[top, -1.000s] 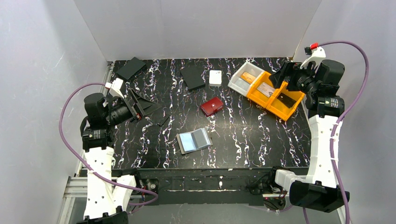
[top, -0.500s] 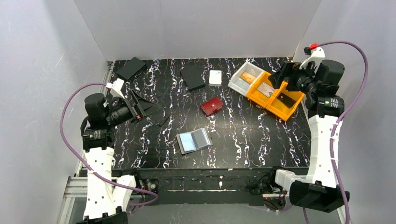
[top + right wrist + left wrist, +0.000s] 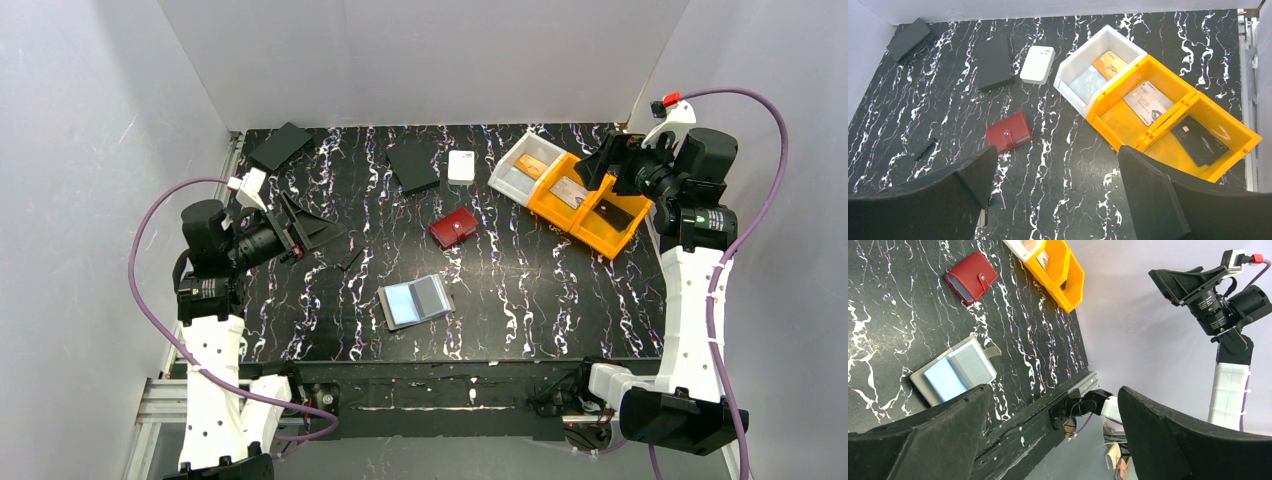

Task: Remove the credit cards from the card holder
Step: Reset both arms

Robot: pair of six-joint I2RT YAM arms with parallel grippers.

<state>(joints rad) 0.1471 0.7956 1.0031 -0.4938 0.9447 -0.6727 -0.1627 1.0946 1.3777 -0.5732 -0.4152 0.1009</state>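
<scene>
1. Lying open near the front edge of the counter (image 3: pixel 500 300), the card holder (image 3: pixel 416 300) has both halves face up and its closure tab out to one side, so the pockets can be reached from above.
2. A light blue card (image 3: pixel 945 380) sits in one half. The other half looks grey, and I cannot tell whether it holds anything.
3. The left end effector (image 3: pixel 1053 390) hovers released and empty over the counter's left side, well apart from the holder. I judge it the nearer arm for the next pull.
4. A dark red case (image 3: pixel 453 228) lies shut mid-counter and plays no part here.
5. Farther right, the right end effector (image 3: pixel 1057 150) hangs released and empty above the bins. The orange card (image 3: pixel 1110 63) rests in the white bin (image 3: pixel 1070 100), seemingly the drop-off spot.
</scene>
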